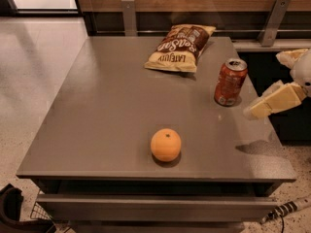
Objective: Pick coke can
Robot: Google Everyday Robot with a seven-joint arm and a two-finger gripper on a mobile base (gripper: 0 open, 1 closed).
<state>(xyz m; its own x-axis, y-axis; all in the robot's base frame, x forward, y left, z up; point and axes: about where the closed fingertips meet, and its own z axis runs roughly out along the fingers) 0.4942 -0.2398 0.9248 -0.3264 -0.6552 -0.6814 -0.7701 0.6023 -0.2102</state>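
Note:
The coke can (230,82) is red-orange with a silver top and stands upright near the right edge of the grey table (112,115). My gripper (265,85) comes in from the right edge of the camera view, just right of the can and apart from it. Its two cream fingers are spread: the lower finger (273,101) hangs over the table's right edge, and the upper finger (291,57) is higher and further back. It is open and holds nothing.
A round orange fruit (165,144) lies near the table's front edge. A brown-and-yellow chip bag (179,47) lies at the back. A wooden wall panel with metal brackets (129,16) runs behind the table. A striped cable (284,210) lies on the floor at the lower right.

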